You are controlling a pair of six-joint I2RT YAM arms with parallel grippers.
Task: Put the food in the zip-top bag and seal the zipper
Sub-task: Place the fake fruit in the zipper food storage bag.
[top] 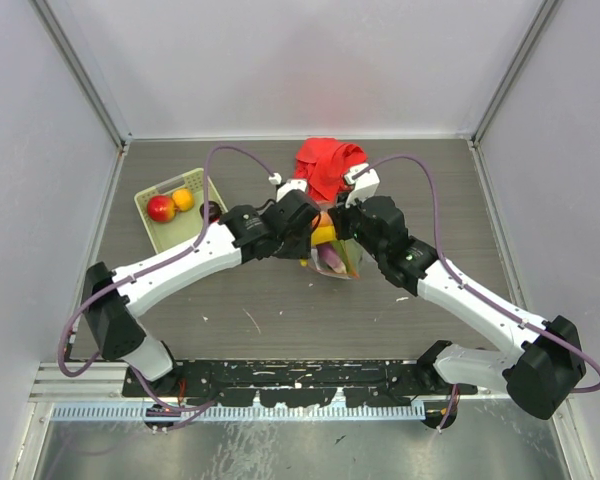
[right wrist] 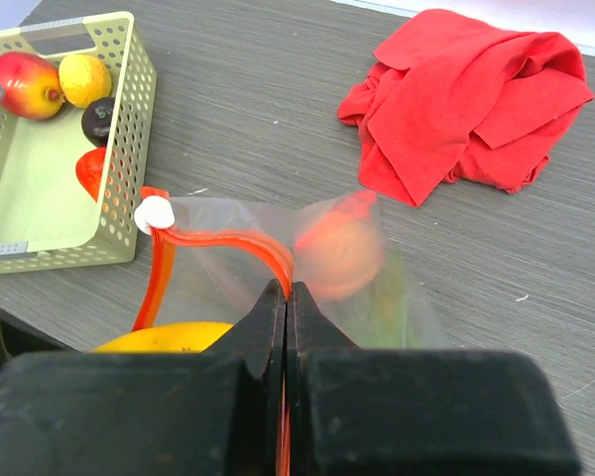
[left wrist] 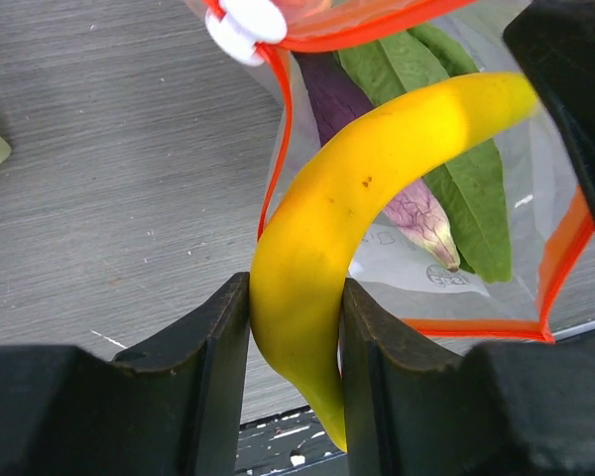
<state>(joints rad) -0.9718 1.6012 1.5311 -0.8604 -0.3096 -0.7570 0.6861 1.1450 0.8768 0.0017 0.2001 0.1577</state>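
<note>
Well, my left gripper (left wrist: 296, 297) is clamped on a yellow toy banana (left wrist: 377, 169), with one finger pressed against each side of its lower curve. The banana arcs up across a clear thin plastic zip-top bag (left wrist: 397, 266) lying on the grey wood-grain table (left wrist: 99, 178). I cannot tell whether its far tip is inside the mouth or only above it. Through the plastic I see long green pods (left wrist: 476, 198) and a purple piece (left wrist: 416, 213) lying side by side inside the bag. A white slider (left wrist: 246, 25) sits on the red-orange zipper strip (left wrist: 377, 30) at the far left corner.

My right gripper (right wrist: 288, 290) is pinched tight on that strip, its fingers meeting with the band running between them, and it holds the mouth edge up off the table. Behind the lifted plastic is a blurred orange-red round piece (right wrist: 339, 253). It looks to be inside the bag, but I cannot be sure.

To the left stands a pale green slotted plastic basket (right wrist: 129, 149). It holds a red-and-yellow apple-like fruit (right wrist: 25, 84), a yellow round fruit (right wrist: 84, 77), a dark round piece (right wrist: 99, 119) and a red piece (right wrist: 91, 171). A crumpled red cloth (right wrist: 476, 99) lies on the table beyond the bag, apart from it.

From above, both grippers meet over the bag at mid-table.
</note>
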